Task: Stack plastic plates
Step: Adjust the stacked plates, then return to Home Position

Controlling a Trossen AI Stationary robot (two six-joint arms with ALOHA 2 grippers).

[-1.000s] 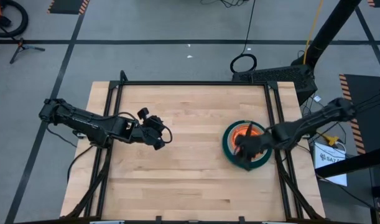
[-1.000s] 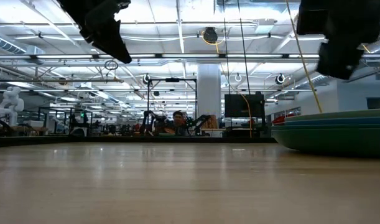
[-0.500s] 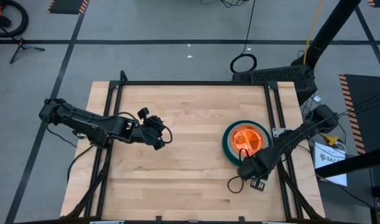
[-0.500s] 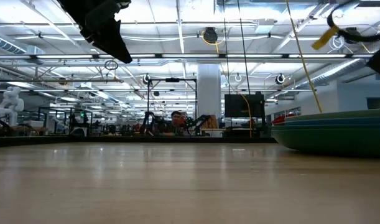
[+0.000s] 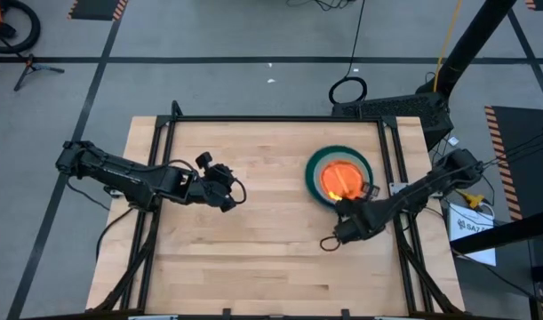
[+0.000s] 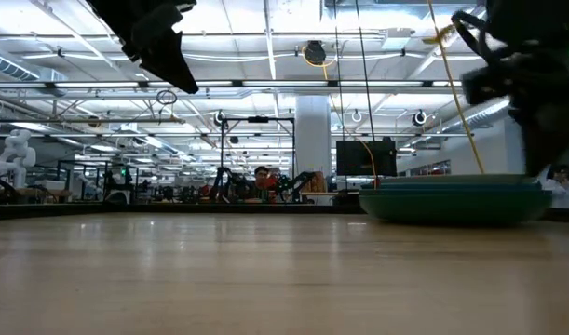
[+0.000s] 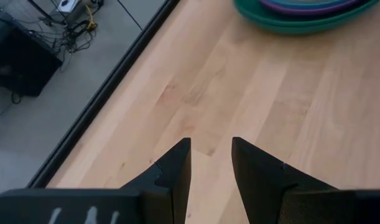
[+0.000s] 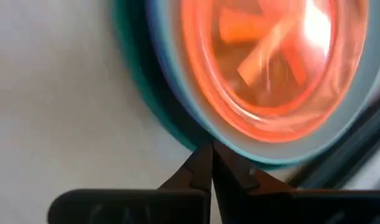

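Note:
The plastic plates sit as one stack point(image 5: 339, 178) on the table's right half: a dark green plate at the bottom, mint and blue rims above it, translucent orange on top. The stack also shows in the low view point(image 6: 461, 200) and, with a purple rim, in the left wrist view point(image 7: 301, 12). My right gripper point(image 5: 344, 207) is shut at the stack's near rim, tipped steeply down. My left gripper point(image 5: 228, 201) hovers open over the table's left half with nothing between its fingers point(image 7: 211, 162). My right gripper point(image 8: 209, 155) has its shut fingertips against the dark green rim point(image 8: 188, 138) on the near side of the stack. The fingers slant down from the table's near side. The stack rests flat on the table.
Bare wood lies between the two grippers and along the near edge point(image 5: 253, 276). A black frame rail point(image 5: 391, 169) runs along the table's right side close to the stack. A cable loop point(image 5: 329, 242) hangs from my right wrist.
My right gripper left the top of the stack, swung toward the near edge, tipped steeply down and came back against the stack's near rim. The whole stack has slid along the table toward the far edge and a little to the left.

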